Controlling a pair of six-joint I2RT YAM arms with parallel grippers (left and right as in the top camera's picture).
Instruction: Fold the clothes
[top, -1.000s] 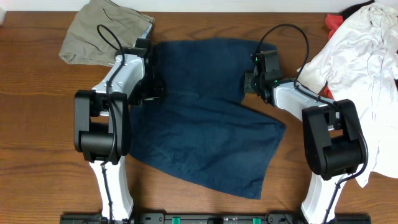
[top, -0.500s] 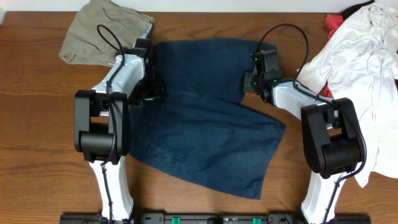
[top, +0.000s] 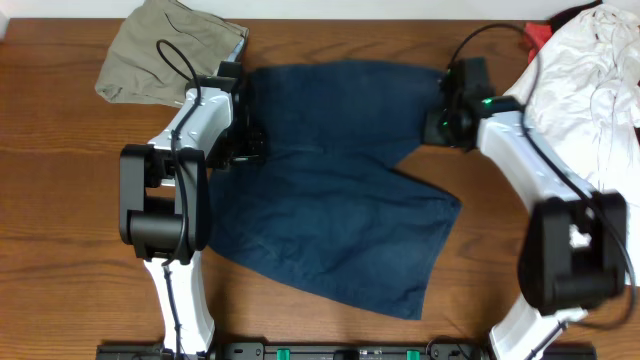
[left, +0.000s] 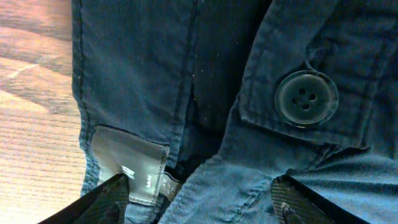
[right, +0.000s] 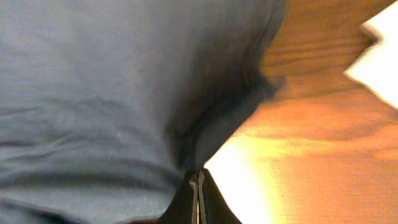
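Overhead, the dark navy-blue fabric shorts (top: 330, 200) lie spread flat in the middle of the brown wooden bench (top: 60, 200). The waistband is at the left edge and the legs reach toward the right, so the long axis slants from far left to near right. A crumpled khaki cloth garment (top: 165, 50) sits just off the far-left corner of the shorts. A heap of white cloth garments (top: 590, 90) lies well to the right, with a bit of red cloth (top: 537, 35) behind it. The left gripper (top: 247, 140) is released, its jaws spread over the waistband by a round dark plastic button (left: 306, 99) and a grey sewn-in label (left: 130, 168). The right gripper (top: 437, 128) is clenched on the shorts' far-right edge, where a dark fold runs into its tips.
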